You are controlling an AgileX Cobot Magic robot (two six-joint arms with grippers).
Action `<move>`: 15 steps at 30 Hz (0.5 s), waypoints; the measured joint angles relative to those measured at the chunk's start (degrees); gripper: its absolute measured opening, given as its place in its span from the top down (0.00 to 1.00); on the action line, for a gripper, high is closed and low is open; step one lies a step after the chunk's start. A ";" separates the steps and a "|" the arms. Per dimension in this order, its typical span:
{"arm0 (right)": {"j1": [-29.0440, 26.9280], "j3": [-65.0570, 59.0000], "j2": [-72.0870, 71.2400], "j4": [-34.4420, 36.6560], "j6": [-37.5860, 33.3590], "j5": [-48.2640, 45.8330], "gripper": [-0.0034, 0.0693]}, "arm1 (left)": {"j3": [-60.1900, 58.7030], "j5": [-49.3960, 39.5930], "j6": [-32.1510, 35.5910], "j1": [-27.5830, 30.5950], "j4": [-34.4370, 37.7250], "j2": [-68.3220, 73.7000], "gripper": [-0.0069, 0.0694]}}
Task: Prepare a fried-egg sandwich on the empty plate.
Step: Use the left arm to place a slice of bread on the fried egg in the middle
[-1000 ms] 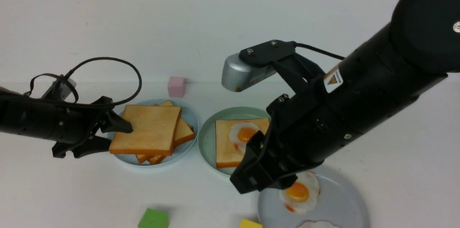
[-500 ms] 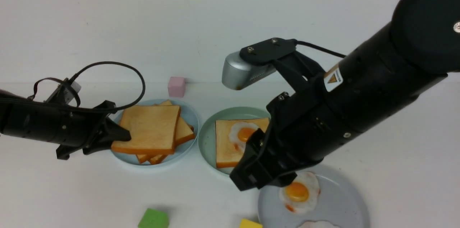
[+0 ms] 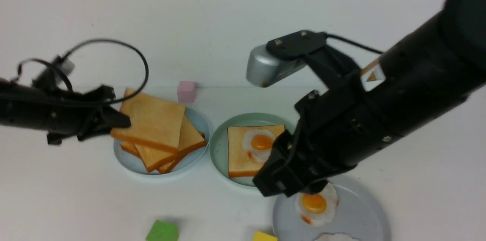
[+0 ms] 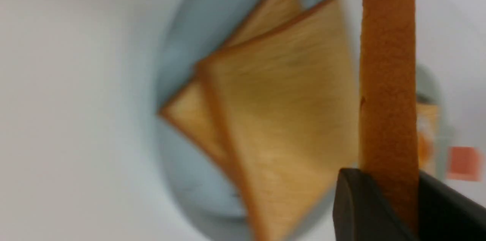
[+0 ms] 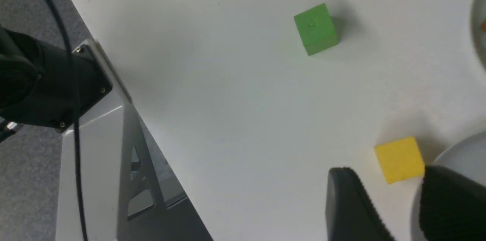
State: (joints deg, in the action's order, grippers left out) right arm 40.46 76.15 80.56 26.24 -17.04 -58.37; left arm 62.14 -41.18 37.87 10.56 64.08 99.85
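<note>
1. Two arms reach over a white table (image 3: 57, 195). The left gripper (image 3: 118, 122) is clamped on the crust edge of the held toast slice (image 3: 152, 119) (in the left wrist view both fingers (image 4: 357, 210) press against the orange crust).
2. The held toast slice is tilted and sits above the pale blue plate (image 3: 127, 163) and the loose slices (image 3: 167, 150) stacked on it. Whether it touches that stack cannot be told.
3. The mint-green plate (image 3: 218, 146) stands just beside the pale blue plate, on the robot's right of it. It carries the base toast slice (image 3: 237, 157), lying flat, with the fried egg (image 3: 260, 142) on top (the right arm hides the slice's right part).
4. The right gripper (image 3: 290, 189) hangs where the mint-green plate meets the grey plate (image 3: 364, 210). Its jaws stand apart and hold nothing (in the right wrist view the yellow cube (image 3: 264, 237) shows through the gap, on the table).
5. The grey plate holds a spare egg (image 3: 315, 203); a second one is cut off by the picture's lower edge.
6. A pink cube (image 3: 186, 91) sits behind the plates, and a green cube (image 3: 162, 231) lies on the near side of the table, near the yellow cube.
</note>
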 joint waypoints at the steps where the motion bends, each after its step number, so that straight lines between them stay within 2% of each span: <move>1: -0.05 0.00 -0.69 -0.68 0.84 -0.06 0.55 | -0.33 -0.80 -0.59 -0.07 0.57 -1.59 0.75; 6: -2.01 0.00 -3.35 -5.38 8.90 -0.66 0.55 | -4.20 -2.16 1.37 -3.88 8.62 -6.60 0.75; 10: -5.03 0.00 -3.98 -9.55 17.04 -1.96 0.55 | -8.86 -0.26 7.50 -13.48 19.21 -6.03 0.75; 12: -5.64 0.00 -3.97 -10.67 18.10 -2.68 0.55 | -9.62 1.37 9.49 -16.43 22.79 -4.83 0.75; 13: -5.96 0.00 -3.97 -11.79 19.03 -3.73 0.55 | -9.76 3.08 12.50 -19.85 27.69 -3.24 0.75; 15: -6.08 0.00 -3.97 -12.80 19.57 -4.61 0.55 | -9.13 5.08 15.83 -22.42 30.55 -0.90 0.75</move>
State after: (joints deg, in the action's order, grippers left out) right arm 34.37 76.15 76.58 13.44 2.52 -62.98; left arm 53.01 -36.09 53.69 -11.86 94.62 98.95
